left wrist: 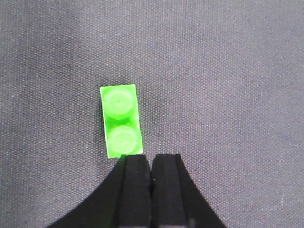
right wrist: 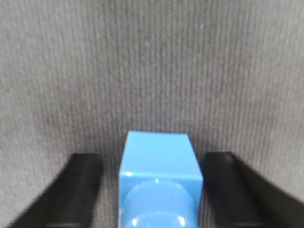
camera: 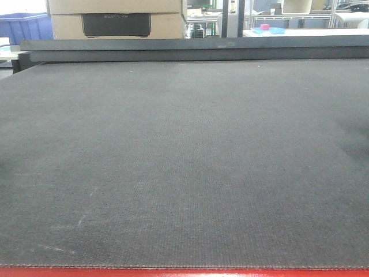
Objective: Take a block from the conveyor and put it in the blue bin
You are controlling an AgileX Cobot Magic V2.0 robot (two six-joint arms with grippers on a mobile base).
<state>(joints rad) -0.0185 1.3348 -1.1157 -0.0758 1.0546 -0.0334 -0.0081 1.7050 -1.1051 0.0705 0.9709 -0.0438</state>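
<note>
Left wrist view looks straight down on the conveyor (left wrist: 228,71), where a green block (left wrist: 121,121) with two studs lies flat on the grey weave. The left hand (left wrist: 151,164) is clenched, its two fingers pressed together with nothing between them. Their tips sit just beside the block's near end, perhaps touching its corner. That block is not grasped.

On the right wrist view, a blue block (right wrist: 159,152) rests between the spread fingers of the right hand (right wrist: 152,159). The hand is released, since a strip of belt shows on each side between finger and block, so the hand brackets the block without pinching it.

From the front, the belt (camera: 184,161) fills nearly the whole picture above its red frame (camera: 184,272). Neither arms nor blocks appear there, so I cannot tell where on the belt the blocks lie. A blue bin (camera: 23,26) stands well behind the far edge at upper left, beside a cardboard box (camera: 115,17). It is probably the target, though that is only a guess.

By my reading the task is at its very start. No block is lifted and nothing shows in the bin. The right hand seems closest to a grab, as it only has to close on the blue block, raise it, carry it to the bin and let go. The left hand would first have to open and settle over the green one.
</note>
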